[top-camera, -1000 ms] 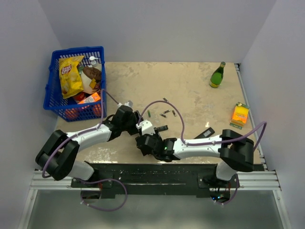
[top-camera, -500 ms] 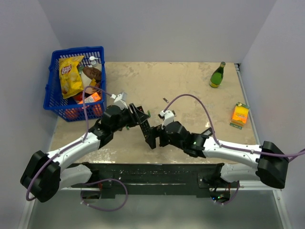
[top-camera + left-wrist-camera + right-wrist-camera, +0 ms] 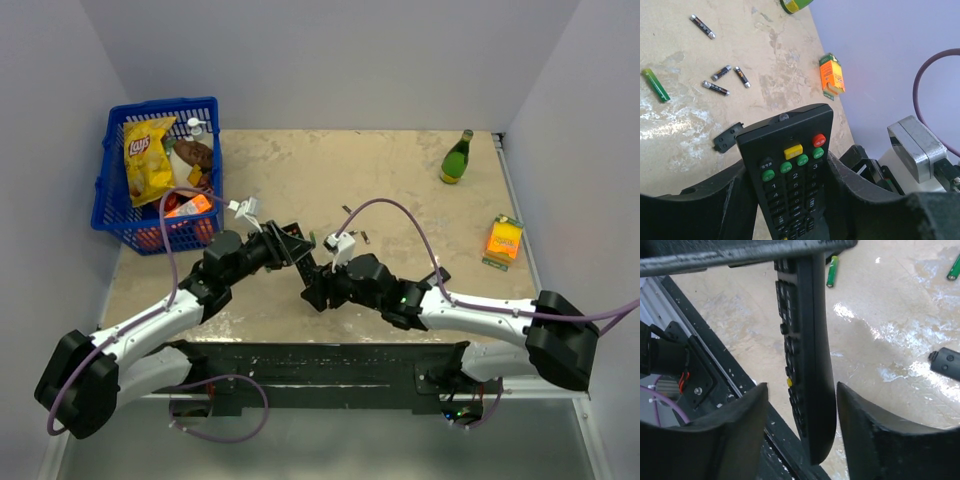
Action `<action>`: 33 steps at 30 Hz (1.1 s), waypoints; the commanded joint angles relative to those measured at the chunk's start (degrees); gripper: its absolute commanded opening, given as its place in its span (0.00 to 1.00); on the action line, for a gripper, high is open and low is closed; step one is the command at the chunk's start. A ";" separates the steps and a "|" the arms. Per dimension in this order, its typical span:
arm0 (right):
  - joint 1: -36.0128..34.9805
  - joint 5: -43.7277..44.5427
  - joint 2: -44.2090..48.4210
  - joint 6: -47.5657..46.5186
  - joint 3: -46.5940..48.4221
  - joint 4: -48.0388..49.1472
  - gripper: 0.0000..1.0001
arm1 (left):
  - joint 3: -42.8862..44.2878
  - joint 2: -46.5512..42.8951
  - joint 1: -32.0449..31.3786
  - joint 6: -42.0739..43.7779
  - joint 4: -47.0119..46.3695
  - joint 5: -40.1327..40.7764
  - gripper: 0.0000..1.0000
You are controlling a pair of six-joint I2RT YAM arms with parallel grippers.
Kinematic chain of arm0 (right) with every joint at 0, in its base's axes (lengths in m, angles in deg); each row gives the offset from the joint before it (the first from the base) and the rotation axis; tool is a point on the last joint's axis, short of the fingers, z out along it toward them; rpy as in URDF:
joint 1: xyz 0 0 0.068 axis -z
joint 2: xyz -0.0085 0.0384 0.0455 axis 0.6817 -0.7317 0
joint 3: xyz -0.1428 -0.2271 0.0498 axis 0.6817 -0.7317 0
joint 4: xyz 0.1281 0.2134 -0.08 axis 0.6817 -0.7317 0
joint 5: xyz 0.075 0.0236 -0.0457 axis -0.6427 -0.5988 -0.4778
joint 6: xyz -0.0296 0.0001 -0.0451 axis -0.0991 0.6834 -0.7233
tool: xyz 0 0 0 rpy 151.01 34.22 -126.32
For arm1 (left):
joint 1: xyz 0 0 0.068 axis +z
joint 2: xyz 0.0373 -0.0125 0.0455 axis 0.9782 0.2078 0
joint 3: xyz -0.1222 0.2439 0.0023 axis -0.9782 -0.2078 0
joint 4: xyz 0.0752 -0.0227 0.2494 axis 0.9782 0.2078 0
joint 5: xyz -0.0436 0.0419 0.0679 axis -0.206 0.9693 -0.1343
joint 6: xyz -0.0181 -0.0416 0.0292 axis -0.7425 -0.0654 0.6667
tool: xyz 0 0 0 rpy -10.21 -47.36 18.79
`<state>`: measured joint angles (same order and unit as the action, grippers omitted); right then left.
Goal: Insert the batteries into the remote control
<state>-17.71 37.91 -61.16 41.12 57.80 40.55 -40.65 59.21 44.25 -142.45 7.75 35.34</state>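
Since 1 s ago both grippers had risen higher over the table. In the last half-sec the R gripper (image 3: 318,288) had edged a little closer to the L gripper (image 3: 288,243).

Top view: a blue basket (image 3: 165,104) sat at the table's far left. The two grippers met to the basket's right, nearer the arm bases. The remote (image 3: 790,165) was held there, up off the table.

The L gripper was clamped on it, one finger against each long edge. The button face, w/ red, yellow & green keys, was turned to the L wrist cam.

The R wrist cam saw the remote edge-on. Its free end sat btwn the R fingers (image 3: 715,440) w/ a sliver of gap on one side, so the R jaws were parted around it, not pinching.

The long axis ran from the L gripper down toward the R gripper & the near edge.

The batteries (image 3: 721,73), small dark cylinders, lay loose on the table, further right of the basket than the remote. The cover (image 3: 729,137) lay on the table too, off the remote.

Judgement: the battery bay prob faced away from the L cam. W/ L busy holding, R looked the freer arm to fetch batteries, which lay on its side.
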 commanded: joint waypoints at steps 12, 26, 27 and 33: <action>-1.45 14.75 2.69 -10.94 4.88 -3.16 0.10 | 2.41 -7.75 -0.43 -1.98 7.64 8.77 0.84; -16.04 56.51 -10.84 -16.40 16.39 -9.48 0.07 | 13.40 -3.55 -5.09 -7.52 19.09 17.83 0.97; -16.74 57.56 -11.46 -16.22 16.83 -9.84 0.07 | 13.75 -3.19 -5.09 -7.52 20.05 17.92 0.96; -18.24 66.27 -15.41 -13.76 20.00 -14.76 0.07 | 14.72 -1.70 -5.62 -8.14 24.35 19.06 0.91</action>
<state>-35.02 92.44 -75.48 25.71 73.43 28.66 -28.32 56.89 39.28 -149.45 28.98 52.65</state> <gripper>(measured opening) 0.300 0.921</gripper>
